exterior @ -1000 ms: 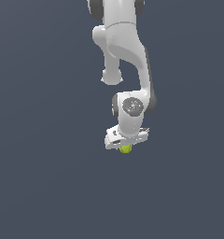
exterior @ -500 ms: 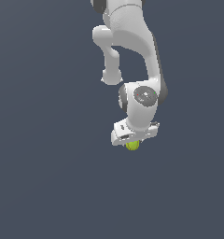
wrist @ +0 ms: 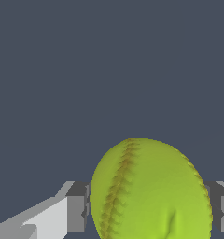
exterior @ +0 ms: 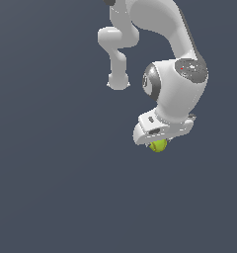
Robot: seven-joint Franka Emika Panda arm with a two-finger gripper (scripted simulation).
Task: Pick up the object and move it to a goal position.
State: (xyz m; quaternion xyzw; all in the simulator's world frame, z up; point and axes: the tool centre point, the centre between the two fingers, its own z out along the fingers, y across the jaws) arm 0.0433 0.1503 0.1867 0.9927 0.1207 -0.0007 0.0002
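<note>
The object is a small yellow-green ball point(exterior: 159, 145) with darker seam lines. It sits right under the white hand of my arm in the exterior view, partly hidden by it. In the wrist view the ball point(wrist: 151, 191) fills the gap between my two fingers, with a finger pad point(wrist: 76, 214) pressed against each side. My gripper point(exterior: 160, 143) is shut on the ball and holds it in the air over the plain grey ground.
The white arm point(exterior: 175, 74) bends down from the top of the exterior view. A plain dark grey surface point(exterior: 51, 188) fills the rest of both views.
The arm has moved with the ball toward the exterior view's right and looms larger. The ball has stayed between the fingers.
</note>
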